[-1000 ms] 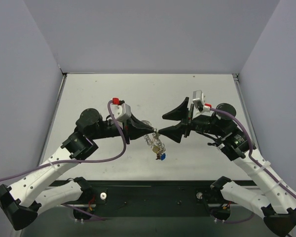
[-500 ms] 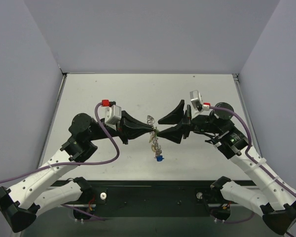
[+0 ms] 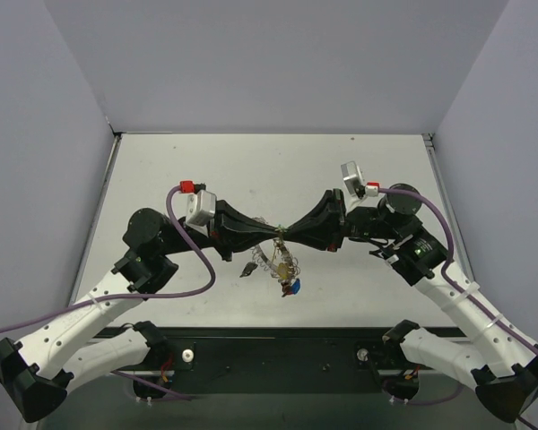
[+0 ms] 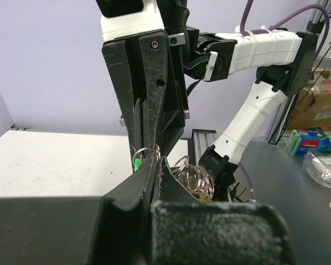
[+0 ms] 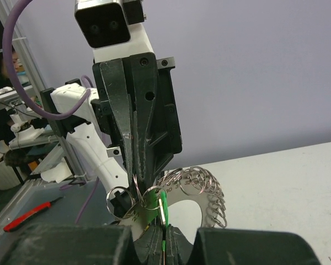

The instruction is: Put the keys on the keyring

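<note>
Your keyring (image 3: 281,258) hangs in the air above the middle of the table (image 3: 188,170). Its coils are bunched just below the spot where your two claws meet tip to tip, and a blue key (image 3: 293,287) dangles at its lowest end. Your left gripper (image 3: 276,235) is pinched tight on the keyring's top. Your right gripper (image 3: 290,236) is closed narrow on a green key (image 5: 163,205), right beside the coils.

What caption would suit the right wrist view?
The left gripper, shut on the keyring, faces the right gripper, which pinches a green key beside the ring's scalloped rim.
</note>
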You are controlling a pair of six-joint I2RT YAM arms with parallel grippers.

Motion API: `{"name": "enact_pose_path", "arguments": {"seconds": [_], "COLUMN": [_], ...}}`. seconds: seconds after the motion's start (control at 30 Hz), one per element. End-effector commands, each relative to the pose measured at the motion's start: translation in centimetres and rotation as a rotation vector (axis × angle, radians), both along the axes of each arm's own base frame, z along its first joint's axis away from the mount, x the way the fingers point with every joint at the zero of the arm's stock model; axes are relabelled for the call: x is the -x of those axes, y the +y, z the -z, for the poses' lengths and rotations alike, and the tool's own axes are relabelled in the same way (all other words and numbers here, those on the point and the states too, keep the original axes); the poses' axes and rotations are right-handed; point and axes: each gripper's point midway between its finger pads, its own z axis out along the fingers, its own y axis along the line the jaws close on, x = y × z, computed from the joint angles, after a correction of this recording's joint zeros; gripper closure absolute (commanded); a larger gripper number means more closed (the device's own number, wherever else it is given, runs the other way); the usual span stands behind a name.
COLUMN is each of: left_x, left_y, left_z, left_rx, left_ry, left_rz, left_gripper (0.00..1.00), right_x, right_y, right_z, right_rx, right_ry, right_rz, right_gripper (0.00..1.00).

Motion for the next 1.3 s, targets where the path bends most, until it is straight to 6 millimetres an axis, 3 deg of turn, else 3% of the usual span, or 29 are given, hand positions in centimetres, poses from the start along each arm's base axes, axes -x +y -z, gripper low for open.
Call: {"name": "enact_pose_path", "arguments": {"seconds": [0.0, 0.47, 1.1, 1.27], "left_x": [1.0, 1.3, 0.9, 0.9], "left_y": [1.0, 2.2, 1.9, 1.8], "left_z": [-3.6, -4.5, -4.8, -4.5], "left_rx": [0.111, 0.186, 0.278, 0.263], "left_ry": [-0.091, -0.094, -0.083, -0.091], "left_rz": [0.01, 0.026, 0.059, 0.059], "left_gripper": [1.0, 1.0, 1.0, 1.0], "right_x": [0.2, 0.8, 2.1, 2.0], "right_y": [0.1, 0.1, 2.1, 1.9], "right_z": [-1.1, 0.9, 3.6, 3.7], "right_rx": [-0.031, 0.049, 0.19, 0.2], "right_ry": [-0.08, -0.056, -0.055, -0.072], "right_rz": [-0.031, -0.087, -0.156, -0.13], "right_gripper": [1.0, 1.0, 1.0, 1.0]}}
